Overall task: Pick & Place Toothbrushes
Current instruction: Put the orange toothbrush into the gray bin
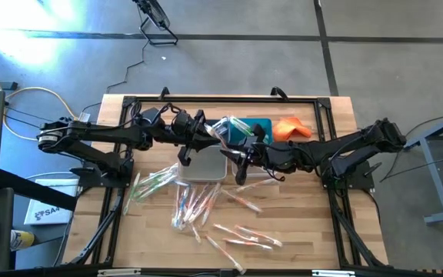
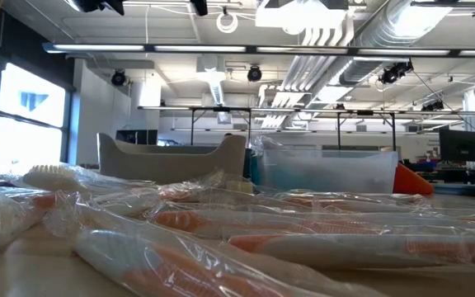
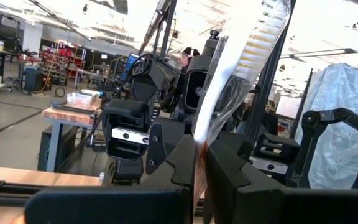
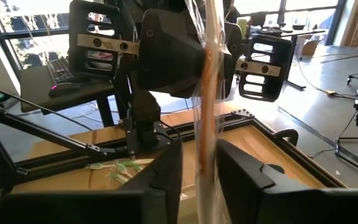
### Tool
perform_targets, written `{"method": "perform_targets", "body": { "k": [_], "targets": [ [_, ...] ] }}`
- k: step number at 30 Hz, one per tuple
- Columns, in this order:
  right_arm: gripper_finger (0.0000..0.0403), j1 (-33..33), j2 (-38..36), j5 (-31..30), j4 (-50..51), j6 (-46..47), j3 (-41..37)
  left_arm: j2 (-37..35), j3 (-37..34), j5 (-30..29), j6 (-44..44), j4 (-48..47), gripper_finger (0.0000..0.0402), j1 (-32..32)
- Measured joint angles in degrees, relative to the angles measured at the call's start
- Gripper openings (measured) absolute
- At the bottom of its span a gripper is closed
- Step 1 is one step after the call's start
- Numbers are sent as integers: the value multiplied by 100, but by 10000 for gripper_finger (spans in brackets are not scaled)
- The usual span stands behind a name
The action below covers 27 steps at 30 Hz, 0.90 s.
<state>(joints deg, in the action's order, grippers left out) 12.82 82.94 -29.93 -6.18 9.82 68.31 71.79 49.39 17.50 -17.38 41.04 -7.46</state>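
While most toothbrushes point(image 1: 206, 208) lie scattered on the wooden table point(image 1: 298, 231), the left gripper point(image 3: 199, 163) and right gripper point(image 4: 199, 163) meet above the grey bin point(image 1: 204, 165). The left one is clenched on a wrapped toothbrush point(image 3: 219, 87) that stands upright between its fingers, and the right one is opening around it.

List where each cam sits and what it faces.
High: overhead, straight down on table; left arm and right arm show.
Low: tabletop height, across toothbrushes into the room; no arm.
Left wrist: past left jaws, shut on a toothbrush, toward right arm.
Right wrist: past right jaws opening around a toothbrush, toward left arm.
Shared: wrist views face each other.
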Motion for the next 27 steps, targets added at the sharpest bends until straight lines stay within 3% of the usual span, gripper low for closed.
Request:
{"method": "perform_targets", "body": {
  "k": [14,23,27],
  "targets": [
    [258,3,-290,-17,506,94,-2,-2,7,153,-10,-2,13,-2],
    [285,4,-1038,-183,1496,258,-2,-3,7,160,-111,-190,13,-4],
    [285,3,-1383,-292,1849,259,-2,-100,9,127,-140,-960,13,-6]
  ]
}}
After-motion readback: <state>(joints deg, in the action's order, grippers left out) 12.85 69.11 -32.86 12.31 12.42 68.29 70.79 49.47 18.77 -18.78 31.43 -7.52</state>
